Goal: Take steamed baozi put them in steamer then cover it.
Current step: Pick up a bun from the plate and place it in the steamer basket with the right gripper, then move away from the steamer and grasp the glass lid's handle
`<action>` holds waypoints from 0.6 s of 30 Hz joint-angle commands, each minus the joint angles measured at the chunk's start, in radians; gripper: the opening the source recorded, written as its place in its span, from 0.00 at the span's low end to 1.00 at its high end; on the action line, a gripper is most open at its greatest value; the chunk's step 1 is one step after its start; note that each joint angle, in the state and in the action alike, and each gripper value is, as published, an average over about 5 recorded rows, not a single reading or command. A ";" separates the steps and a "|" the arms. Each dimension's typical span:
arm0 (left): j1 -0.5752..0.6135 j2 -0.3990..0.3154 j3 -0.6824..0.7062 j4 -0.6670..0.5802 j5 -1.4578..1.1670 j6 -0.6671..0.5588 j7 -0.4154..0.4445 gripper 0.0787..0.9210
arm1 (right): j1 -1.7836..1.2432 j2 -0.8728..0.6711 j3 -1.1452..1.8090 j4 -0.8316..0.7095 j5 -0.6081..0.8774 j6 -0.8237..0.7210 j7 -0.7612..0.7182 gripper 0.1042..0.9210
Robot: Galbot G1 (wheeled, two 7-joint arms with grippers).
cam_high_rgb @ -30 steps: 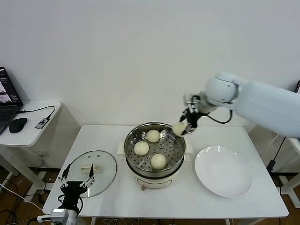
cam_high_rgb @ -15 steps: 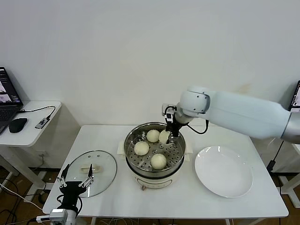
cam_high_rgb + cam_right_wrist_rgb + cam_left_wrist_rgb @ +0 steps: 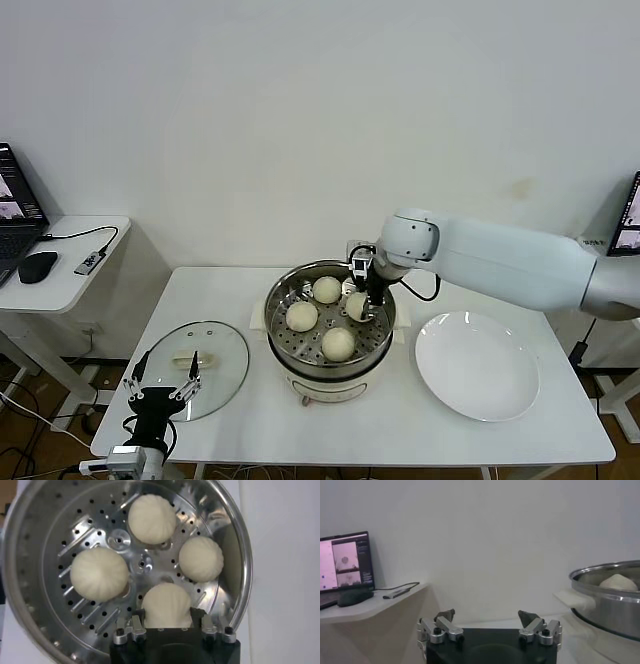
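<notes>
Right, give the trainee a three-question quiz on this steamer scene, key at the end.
1. How many baozi are inside the steamer, counting the one in the right gripper?
2. True or false: the cover is on the steamer.
3. What does the plate hold? A) one bun B) nothing C) the cover

Key:
1. Four: three on the tray, and one between the right gripper's fingers.
2. False. The cover lies on the table left of the steamer, with the left gripper open at its near edge.
3. B
</notes>
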 commanded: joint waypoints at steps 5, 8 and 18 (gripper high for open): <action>0.000 -0.001 0.003 -0.002 0.001 0.000 0.000 0.88 | 0.028 -0.085 0.073 0.127 0.053 -0.009 0.052 0.87; -0.001 0.000 0.003 -0.004 0.000 -0.001 0.000 0.88 | 0.029 -0.140 0.131 0.196 0.081 -0.007 0.097 0.88; 0.002 0.001 0.000 -0.016 -0.006 0.010 -0.009 0.88 | -0.504 -0.491 0.596 0.487 0.192 0.245 0.672 0.88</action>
